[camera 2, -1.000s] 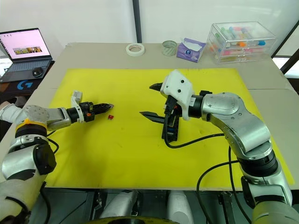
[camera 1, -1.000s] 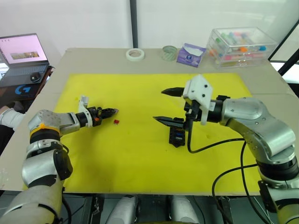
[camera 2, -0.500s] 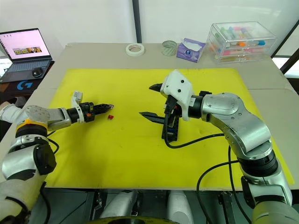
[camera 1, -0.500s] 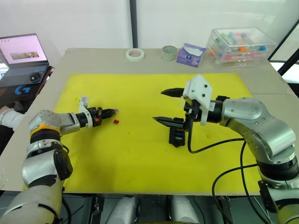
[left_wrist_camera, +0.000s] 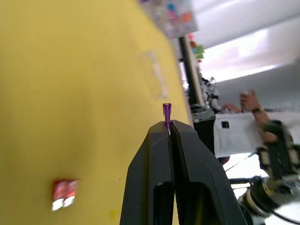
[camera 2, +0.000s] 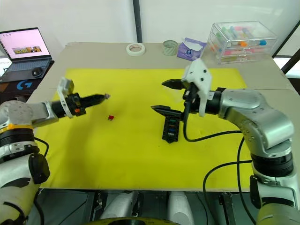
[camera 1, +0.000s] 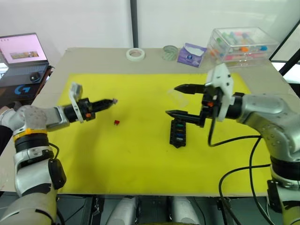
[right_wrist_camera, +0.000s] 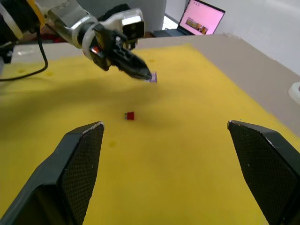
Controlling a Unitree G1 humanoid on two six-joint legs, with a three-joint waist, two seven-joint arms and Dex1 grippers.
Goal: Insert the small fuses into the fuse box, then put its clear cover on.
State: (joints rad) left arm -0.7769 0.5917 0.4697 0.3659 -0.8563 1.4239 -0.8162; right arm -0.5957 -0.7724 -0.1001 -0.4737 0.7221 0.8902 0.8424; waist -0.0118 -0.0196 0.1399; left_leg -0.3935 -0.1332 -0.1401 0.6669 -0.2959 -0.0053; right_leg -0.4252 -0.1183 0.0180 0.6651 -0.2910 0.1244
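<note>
Pinching a purple fuse (left_wrist_camera: 167, 111), left claw (camera 1: 111, 101) hovers; right claw (camera 1: 180, 100) gapes wide, empty.

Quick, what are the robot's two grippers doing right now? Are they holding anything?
Left gripper: closed, pinching a tiny purple fuse at its tips.
Right gripper: wide open, holding nothing.

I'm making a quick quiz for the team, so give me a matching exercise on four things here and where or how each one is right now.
Things:
1. red fuse
2. purple fuse
3. fuse box
4. right claw

States:
A. open, above the mat
B. pinched in the left claw
C. loose on the yellow mat
D. on the mat, fuses already in some slots

Pairs: 1-C, 2-B, 3-D, 4-A
</note>
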